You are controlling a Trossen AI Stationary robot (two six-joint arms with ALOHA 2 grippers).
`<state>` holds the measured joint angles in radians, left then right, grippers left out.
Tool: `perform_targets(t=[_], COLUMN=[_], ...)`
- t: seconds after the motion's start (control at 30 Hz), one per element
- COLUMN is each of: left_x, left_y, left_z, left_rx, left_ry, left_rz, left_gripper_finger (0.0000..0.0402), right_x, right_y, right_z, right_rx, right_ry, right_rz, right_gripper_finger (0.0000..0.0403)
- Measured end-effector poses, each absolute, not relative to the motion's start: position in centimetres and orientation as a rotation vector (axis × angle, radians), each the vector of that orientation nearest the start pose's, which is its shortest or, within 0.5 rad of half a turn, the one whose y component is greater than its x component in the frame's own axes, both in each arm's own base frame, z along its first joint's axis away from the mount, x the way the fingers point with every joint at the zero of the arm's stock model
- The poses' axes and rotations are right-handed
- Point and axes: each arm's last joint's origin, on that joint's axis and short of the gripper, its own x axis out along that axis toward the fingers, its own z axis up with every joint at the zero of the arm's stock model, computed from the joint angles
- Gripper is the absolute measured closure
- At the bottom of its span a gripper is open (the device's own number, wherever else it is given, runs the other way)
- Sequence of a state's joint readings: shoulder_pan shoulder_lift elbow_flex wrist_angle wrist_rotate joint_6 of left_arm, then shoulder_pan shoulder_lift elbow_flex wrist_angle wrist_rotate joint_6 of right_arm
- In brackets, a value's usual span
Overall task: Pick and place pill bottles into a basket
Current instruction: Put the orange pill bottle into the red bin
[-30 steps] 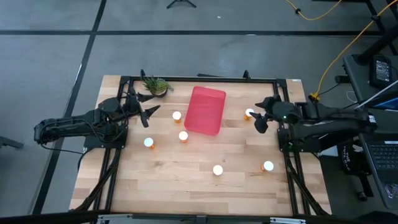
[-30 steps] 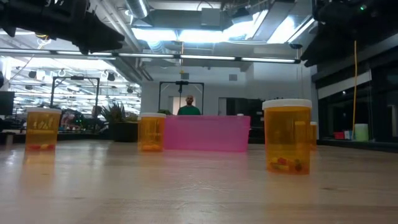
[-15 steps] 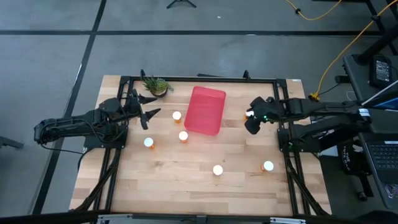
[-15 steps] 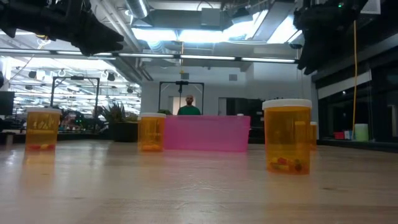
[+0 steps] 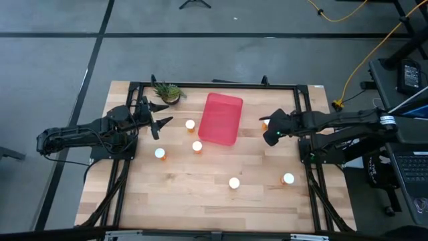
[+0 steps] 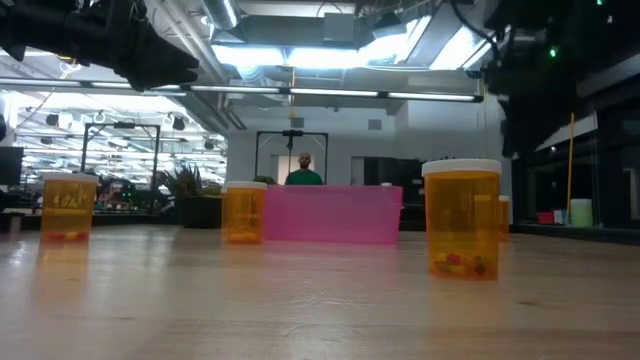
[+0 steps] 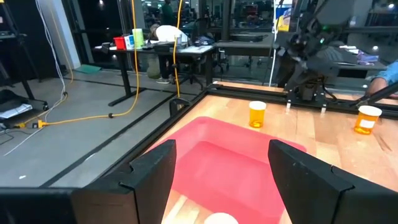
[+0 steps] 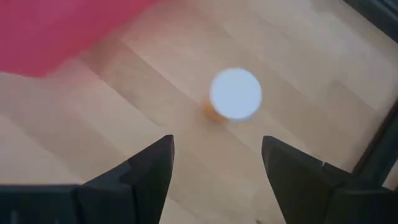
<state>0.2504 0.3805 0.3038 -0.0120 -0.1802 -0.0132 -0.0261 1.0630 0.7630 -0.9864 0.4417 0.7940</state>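
The basket, a flat red tray (image 5: 221, 118), lies at the table's far middle. Several orange pill bottles with white caps stand upright on the wood: two (image 5: 190, 124) (image 5: 196, 146) left of the tray, one (image 5: 160, 153) nearer the left edge, two (image 5: 234, 183) (image 5: 288, 179) near the front. One more bottle (image 8: 235, 93) stands right of the tray, just beyond my right gripper (image 8: 214, 163), which hovers open above it, pointing steeply down. In the high view that gripper (image 5: 267, 131) hides most of this bottle. My left gripper (image 5: 160, 126) waits open and level, left of the tray, holding nothing.
A small green potted plant (image 5: 167, 92) stands at the far left corner. A black frame (image 5: 214, 84) runs around the table's edges. Bare wood lies between the tray and the front bottles. A person stands in the room far behind the tray (image 6: 304, 172).
My right gripper has come down and moved toward the tray, turning somewhat, until it hangs over the bottle right of the tray. Its fingers have stayed open. No bottle has moved.
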Motion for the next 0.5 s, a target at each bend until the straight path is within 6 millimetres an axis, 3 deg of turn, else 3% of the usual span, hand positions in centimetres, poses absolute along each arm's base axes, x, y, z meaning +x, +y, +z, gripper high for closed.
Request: perform_targets(t=[0.3,0.5], left_x=[11.5,11.5], left_y=[3.5,3.5], left_z=[23.4,23.4], left_rx=[-0.016,-0.016], left_ry=[0.087,0.087], left_rz=[0.431,0.431], left_gripper_finger=[0.0151,0.0151], right_x=[15.7,14.8], right_y=[-1.6,-1.0], right_z=[20.5,17.7], right_rx=[0.434,0.417], right_ry=[0.935,0.886], right_rz=[-0.881,-0.852], right_gripper_finger=[0.0157,0.0157])
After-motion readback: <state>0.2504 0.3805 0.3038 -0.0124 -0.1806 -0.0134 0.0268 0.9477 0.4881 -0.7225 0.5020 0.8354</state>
